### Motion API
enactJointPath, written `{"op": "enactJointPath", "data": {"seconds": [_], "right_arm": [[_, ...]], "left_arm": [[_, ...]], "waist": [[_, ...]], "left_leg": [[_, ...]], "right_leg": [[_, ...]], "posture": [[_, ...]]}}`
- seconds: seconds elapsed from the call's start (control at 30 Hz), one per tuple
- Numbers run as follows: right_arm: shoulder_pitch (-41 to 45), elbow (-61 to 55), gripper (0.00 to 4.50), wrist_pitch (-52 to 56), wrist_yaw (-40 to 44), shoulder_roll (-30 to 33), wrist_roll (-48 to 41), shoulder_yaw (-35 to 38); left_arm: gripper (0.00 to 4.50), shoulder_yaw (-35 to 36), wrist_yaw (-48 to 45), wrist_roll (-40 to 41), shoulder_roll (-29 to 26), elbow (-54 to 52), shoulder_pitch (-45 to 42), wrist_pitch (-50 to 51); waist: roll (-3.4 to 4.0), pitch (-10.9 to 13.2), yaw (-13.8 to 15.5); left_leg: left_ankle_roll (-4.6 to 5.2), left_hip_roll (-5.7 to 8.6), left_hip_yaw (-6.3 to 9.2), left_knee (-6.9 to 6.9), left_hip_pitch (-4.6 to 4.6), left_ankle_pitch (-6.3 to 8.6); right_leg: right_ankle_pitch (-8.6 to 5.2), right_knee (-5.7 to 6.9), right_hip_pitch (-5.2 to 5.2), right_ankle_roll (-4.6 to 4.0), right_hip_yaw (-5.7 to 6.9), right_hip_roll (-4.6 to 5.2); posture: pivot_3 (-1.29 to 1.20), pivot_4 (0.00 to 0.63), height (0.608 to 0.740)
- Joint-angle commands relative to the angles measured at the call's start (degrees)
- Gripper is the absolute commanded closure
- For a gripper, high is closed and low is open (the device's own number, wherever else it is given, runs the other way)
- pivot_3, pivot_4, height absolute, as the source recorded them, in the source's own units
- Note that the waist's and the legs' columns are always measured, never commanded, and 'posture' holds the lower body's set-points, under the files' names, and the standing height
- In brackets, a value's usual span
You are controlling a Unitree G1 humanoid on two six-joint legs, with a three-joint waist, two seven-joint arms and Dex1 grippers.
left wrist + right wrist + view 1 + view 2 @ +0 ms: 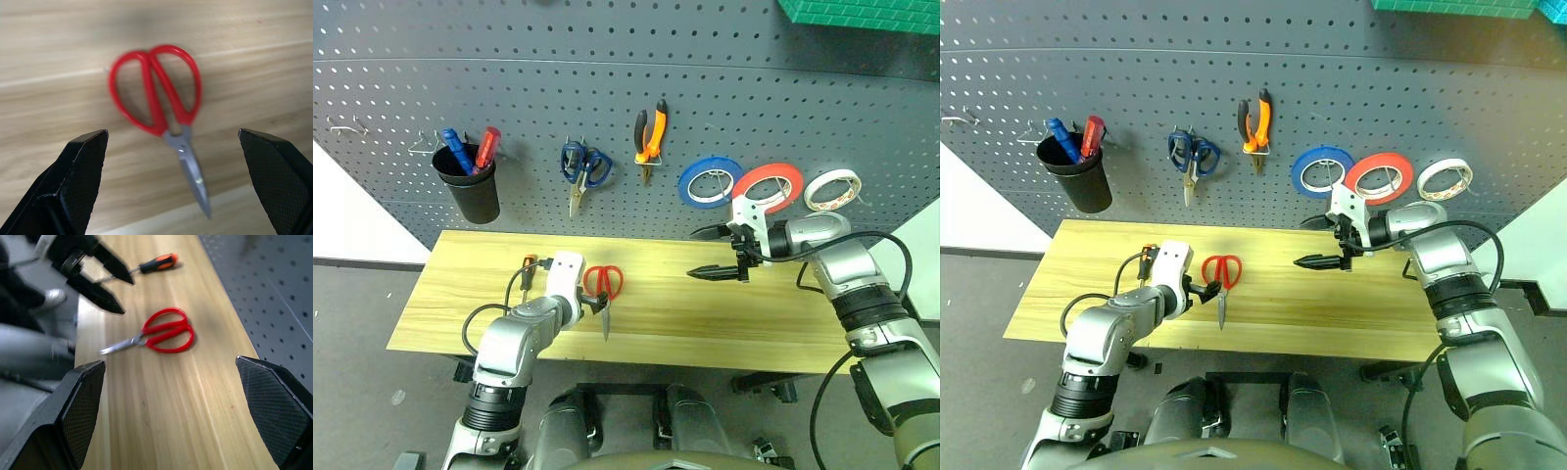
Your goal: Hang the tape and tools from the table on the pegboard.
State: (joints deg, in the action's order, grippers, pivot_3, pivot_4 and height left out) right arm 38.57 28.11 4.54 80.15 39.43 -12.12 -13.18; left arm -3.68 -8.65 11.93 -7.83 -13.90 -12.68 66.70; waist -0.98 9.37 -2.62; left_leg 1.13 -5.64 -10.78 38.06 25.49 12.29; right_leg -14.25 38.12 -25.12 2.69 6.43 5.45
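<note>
Near the table's point(724, 323) front edge, my left claw point(597, 305) hung wide open and empty, just beside the red-handled scissors point(604, 290), which lay flat with blades toward that edge. They looked light, stiff and slick; I judged the red loops the best hold. My right claw point(717, 253), equally wide and empty, hovered toward the right end. The screwdriver point(526, 274) lay leftward; pliers point(650, 136) and red tape point(769, 187) hung on the pegboard point(607, 88).
</note>
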Motion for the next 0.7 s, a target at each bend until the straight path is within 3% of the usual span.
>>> {"op": "enactJointPath", "data": {"seconds": [0.03, 0.3, 0.7], "right_arm": [[2.64, 2.89, 0.02, -3.82, 1.74, 0.35, 1.59, 0.88], [5.78, 7.35, 0.02, -6.25, 2.94, 0.36, 3.21, 2.09], [3.80, 6.62, 0.02, -5.23, 2.62, 1.87, 3.32, 3.89]], "left_arm": [[0.00, -0.13, 1.66, -0.61, 1.69, 2.79, -2.40, 2.00], [0.00, -1.14, 6.07, -2.93, 5.32, 10.31, -5.71, 5.74], [0.00, -3.55, 7.95, -4.63, 8.06, 10.12, -6.39, 6.79]], "waist": [[0.00, 0.00, 0.01], [-0.01, 0.01, -0.22], [0.12, 1.31, -1.26]], "left_leg": [[0.00, 0.00, 0.00, 0.00, -0.01, 0.00], [-0.01, 0.02, 0.01, -0.01, -0.01, 0.01], [-0.01, -0.07, 0.08, -0.02, -0.01, 0.01]], "right_leg": [[0.00, 0.00, 0.02, 0.00, 0.00, 0.01], [-0.01, 0.00, 0.01, 0.01, 0.02, 0.05], [-0.07, 0.00, 0.02, -0.10, 0.03, 0.22]], "posture": [[-0.10, 0.186, 0.730], [-0.13, 0.188, 0.730], [-0.16, 0.245, 0.730]]}}
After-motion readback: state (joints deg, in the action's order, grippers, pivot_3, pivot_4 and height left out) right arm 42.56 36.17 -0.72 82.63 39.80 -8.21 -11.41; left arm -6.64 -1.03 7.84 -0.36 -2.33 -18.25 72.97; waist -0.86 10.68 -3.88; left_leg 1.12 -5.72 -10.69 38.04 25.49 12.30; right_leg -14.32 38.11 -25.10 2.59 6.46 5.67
